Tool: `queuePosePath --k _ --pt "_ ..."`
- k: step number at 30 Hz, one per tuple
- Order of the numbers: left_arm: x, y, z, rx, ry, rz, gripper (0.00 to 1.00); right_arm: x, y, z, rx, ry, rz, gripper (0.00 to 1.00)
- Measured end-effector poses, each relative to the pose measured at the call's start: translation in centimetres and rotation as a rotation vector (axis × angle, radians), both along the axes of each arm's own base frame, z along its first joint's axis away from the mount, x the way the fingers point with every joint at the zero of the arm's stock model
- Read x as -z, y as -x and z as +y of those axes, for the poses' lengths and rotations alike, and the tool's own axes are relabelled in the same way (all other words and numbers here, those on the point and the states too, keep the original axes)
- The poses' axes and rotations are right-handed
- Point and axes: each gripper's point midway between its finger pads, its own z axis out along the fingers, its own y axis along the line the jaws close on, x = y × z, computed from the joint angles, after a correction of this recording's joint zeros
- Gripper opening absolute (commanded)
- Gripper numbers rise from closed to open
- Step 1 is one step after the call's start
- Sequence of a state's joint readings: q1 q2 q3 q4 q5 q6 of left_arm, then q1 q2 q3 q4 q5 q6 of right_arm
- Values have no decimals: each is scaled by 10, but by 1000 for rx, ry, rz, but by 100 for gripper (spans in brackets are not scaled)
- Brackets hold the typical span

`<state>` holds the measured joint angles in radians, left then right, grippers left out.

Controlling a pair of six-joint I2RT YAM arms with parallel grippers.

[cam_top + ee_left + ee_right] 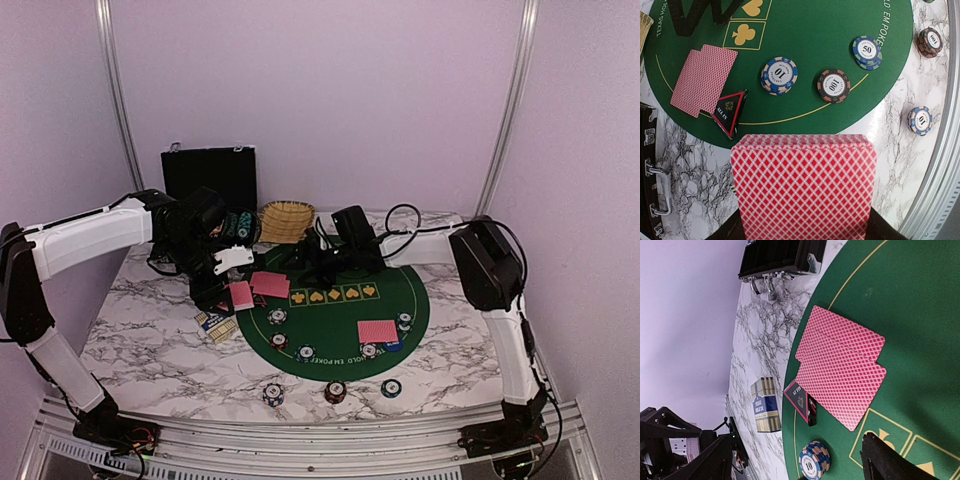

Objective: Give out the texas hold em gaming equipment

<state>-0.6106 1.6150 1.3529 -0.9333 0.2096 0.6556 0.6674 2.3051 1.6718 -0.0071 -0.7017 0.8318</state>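
My left gripper (pixel 232 278) is shut on a deck of red-backed playing cards (pixel 802 187), held over the marble just off the green mat's left edge. Two overlapping cards (pixel 702 80) lie face down on the mat, with the black-red triangle button (pixel 730 112) beside them. Another card pair (pixel 377 331) lies on the mat's right side. Striped chips marked 10 (pixel 779 76), 100 (pixel 833 85) and 50 (pixel 867 51) sit on the mat. My right gripper (pixel 305 268) hangs open over the mat's upper left, holding nothing, near the cards (pixel 840 370) and a 10 chip (pixel 814 460).
A black hard case (pixel 210 178) stands at the back left, with a woven basket (pixel 286 220) beside it. A blue card box (pixel 217 325) lies on the marble left of the mat (pixel 340 320). Three chips (pixel 335 391) sit on the marble near the front edge.
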Motion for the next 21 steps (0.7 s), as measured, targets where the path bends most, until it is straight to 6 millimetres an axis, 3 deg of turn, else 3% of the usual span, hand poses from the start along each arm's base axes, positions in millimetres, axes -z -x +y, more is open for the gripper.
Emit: queuePosePath --k 7,11,21 --pt "0 0 0 0 -1 1 0 13 1 -4 4 17 13 87" --pt "0 1 1 0 -4 6 0 31 6 -1 -7 40 44 87" --pt "1 3 2 0 -8 11 0 30 1 27 -36 5 37 87"
